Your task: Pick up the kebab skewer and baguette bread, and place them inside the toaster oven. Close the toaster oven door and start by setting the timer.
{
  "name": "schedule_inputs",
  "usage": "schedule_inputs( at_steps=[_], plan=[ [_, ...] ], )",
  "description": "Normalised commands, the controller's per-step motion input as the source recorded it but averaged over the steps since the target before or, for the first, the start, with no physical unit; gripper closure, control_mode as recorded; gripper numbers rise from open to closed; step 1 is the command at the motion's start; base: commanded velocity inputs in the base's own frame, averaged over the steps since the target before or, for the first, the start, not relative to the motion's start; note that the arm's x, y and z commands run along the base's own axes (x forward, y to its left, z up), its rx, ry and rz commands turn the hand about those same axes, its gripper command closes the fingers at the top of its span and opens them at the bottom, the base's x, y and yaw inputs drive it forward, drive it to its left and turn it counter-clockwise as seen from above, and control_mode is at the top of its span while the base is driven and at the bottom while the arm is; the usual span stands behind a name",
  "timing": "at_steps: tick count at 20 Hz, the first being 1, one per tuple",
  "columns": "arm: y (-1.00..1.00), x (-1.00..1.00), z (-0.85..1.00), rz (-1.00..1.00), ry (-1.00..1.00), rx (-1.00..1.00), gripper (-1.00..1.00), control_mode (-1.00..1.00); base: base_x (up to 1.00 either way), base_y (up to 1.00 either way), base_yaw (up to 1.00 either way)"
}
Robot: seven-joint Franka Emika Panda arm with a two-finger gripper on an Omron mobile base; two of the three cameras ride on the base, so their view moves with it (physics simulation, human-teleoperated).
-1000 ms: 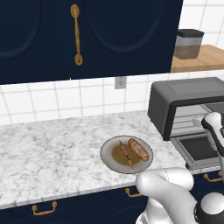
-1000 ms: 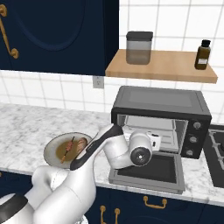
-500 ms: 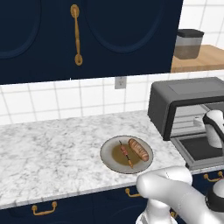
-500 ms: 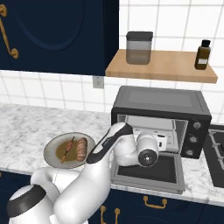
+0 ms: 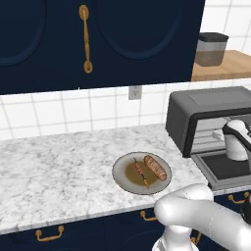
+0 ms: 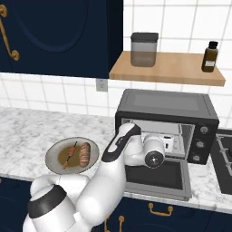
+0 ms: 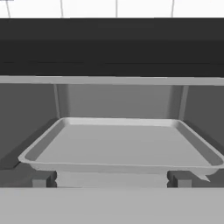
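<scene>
We've got the pincer (image 6: 168, 144) spread wide with nothing in it, parked at the mouth of the toaster oven (image 6: 164, 110), above its dropped-down toaster oven door (image 6: 158, 177). Straight ahead of it sits a grey tray (image 7: 120, 146). Off to its left, well apart, the kebab skewer (image 5: 141, 172) and baguette bread (image 5: 155, 167) lie side by side on the plate (image 5: 122, 178).

1. A white and grey marble counter (image 5: 59, 171) runs along the tiled wall.
2. A round plate (image 5: 128, 182) sits on it near the front edge.
3. The toaster oven (image 6: 163, 111) stands on the counter to the right of the plate, apart from it.
4. A wooden shelf (image 6: 176, 72) on the wall carries a dark canister (image 6: 144, 49) and a small brown bottle (image 6: 209, 56), well apart.
</scene>
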Motion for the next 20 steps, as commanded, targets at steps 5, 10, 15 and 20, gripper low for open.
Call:
schedule_inputs(
  at_steps=[5, 10, 15, 20],
  plan=[
    [0.00, 0.37, 0.00, 0.00, 0.01, 0.00, -1.00, -1.00, 0.00, 0.00, 0.00],
    [-0.10, 0.28, -0.01, 0.00, 0.05, 0.00, -1.00, -1.00, 0.00, 0.00, 0.00],
    [-0.14, 0.21, -0.12, 0.00, 0.05, 0.00, -1.00, -1.00, 0.00, 0.00, 0.00],
    [-0.05, 0.25, 0.00, 0.00, 0.06, 0.00, -1.00, -1.00, 0.00, 0.00, 0.00]
  ],
)
